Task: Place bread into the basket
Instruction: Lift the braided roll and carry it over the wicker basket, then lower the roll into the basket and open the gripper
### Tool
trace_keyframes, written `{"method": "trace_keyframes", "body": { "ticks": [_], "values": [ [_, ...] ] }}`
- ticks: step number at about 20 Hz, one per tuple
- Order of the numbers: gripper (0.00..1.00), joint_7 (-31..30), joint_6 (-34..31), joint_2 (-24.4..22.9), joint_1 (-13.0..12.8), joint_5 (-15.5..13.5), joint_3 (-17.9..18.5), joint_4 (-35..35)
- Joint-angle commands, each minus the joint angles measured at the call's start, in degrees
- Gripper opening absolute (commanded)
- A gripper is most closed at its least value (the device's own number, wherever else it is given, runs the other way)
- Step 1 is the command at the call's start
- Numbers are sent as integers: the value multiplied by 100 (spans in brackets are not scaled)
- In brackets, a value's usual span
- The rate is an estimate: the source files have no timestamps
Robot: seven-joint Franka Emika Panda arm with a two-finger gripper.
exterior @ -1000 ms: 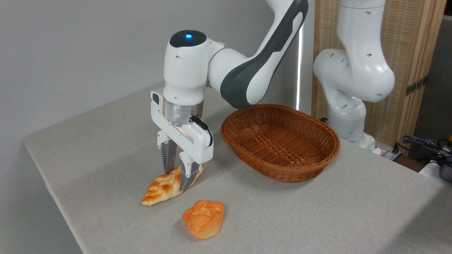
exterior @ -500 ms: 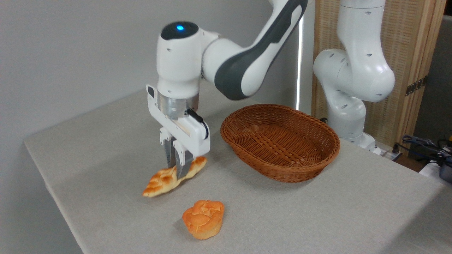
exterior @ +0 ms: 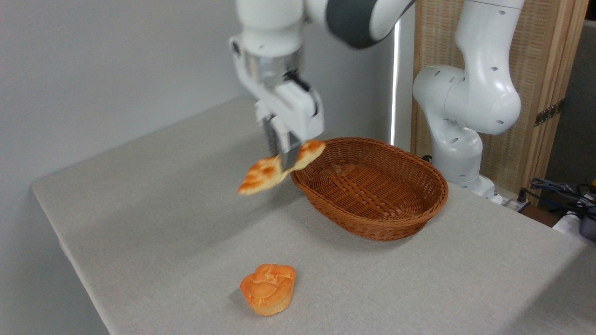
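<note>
The bread (exterior: 261,175), a long pale golden braided loaf with toasted ridges, hangs in the air well above the table, tilted with its left tip lower. My gripper (exterior: 285,163) is shut on its middle, pointing down from above. The loaf's right end overlaps the left rim of the basket (exterior: 372,186), an oval brown wicker basket with nothing in it. The picture is slightly blurred around the gripper.
A short round orange bun (exterior: 269,288) sits near the table's front edge. My white robot arm's base (exterior: 465,121) stands behind the basket at the right. Cables (exterior: 558,190) lie off the table's far right. The grey table (exterior: 139,209) ends at the left and front.
The gripper has lifted the bread off the table and carried it up and to the right, to the basket's left rim. The bun and basket have not moved.
</note>
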Motion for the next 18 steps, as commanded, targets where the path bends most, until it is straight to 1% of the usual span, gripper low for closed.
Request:
{"method": "trace_keyframes", "body": {
  "ticks": [1,2,3,5,6,7,10,13,14,16,18],
  "values": [
    [32,104,-288,-810,-93,77,71,-747],
    [35,147,-297,-951,-102,207,71,-949],
    [43,174,-306,-996,-120,304,71,-1038],
    [63,236,-428,-1111,-295,681,62,-1354],
    [76,236,-490,-1111,-365,788,62,-1425],
    [78,227,-508,-1102,-410,815,62,-1443],
    [84,192,-622,-1102,-419,815,71,-1452],
    [88,157,-666,-1094,-419,815,62,-1452],
    [93,157,-736,-1094,-419,815,71,-1452],
    [100,157,-850,-1085,-410,815,71,-1452],
    [100,165,-1017,-1067,-410,815,62,-1452]
  ]
}}
